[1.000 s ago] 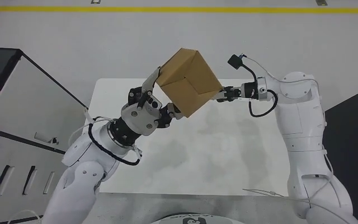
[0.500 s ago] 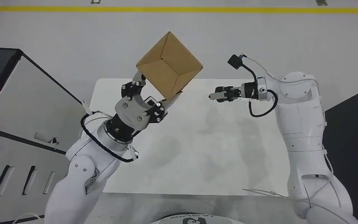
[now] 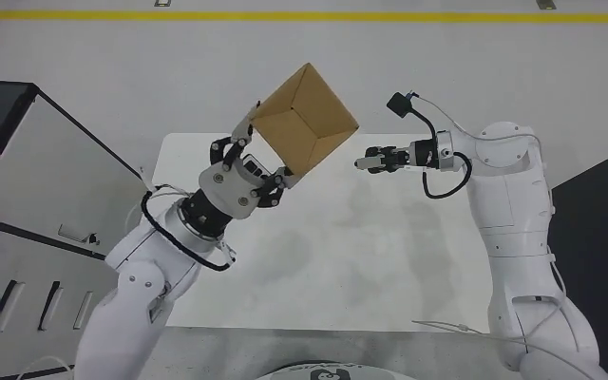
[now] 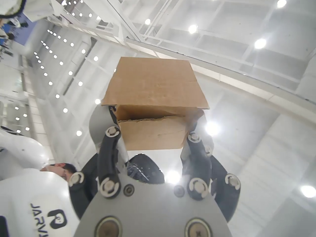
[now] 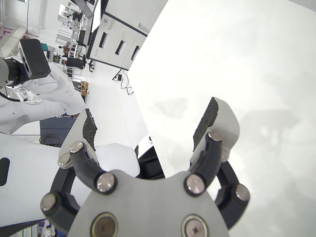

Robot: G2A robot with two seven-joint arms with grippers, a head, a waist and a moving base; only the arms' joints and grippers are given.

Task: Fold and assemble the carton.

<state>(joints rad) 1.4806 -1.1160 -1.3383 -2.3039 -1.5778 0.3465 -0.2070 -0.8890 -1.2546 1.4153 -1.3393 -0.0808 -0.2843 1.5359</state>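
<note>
A brown cardboard carton (image 3: 304,116) is held up in the air over the far left part of the white table (image 3: 380,256), tilted on a corner. My left gripper (image 3: 271,161) is shut on its lower end. In the left wrist view the carton (image 4: 153,104) sits between the two fingers (image 4: 111,134), one flap spread above them and a torn inner edge showing. My right gripper (image 3: 366,162) hangs open over the table's far right part, a short way right of the carton and apart from it. Nothing lies between its ribbed pads (image 5: 207,122).
A grey cabinet (image 3: 47,180) with drawers stands beside the table's left edge. A yellow line (image 3: 304,15) runs across the floor behind the table. The table top in front of both arms is bare.
The left arm swung the carton up and away from the right gripper, then turned it a little to the right. The right gripper has stayed in place, open.
</note>
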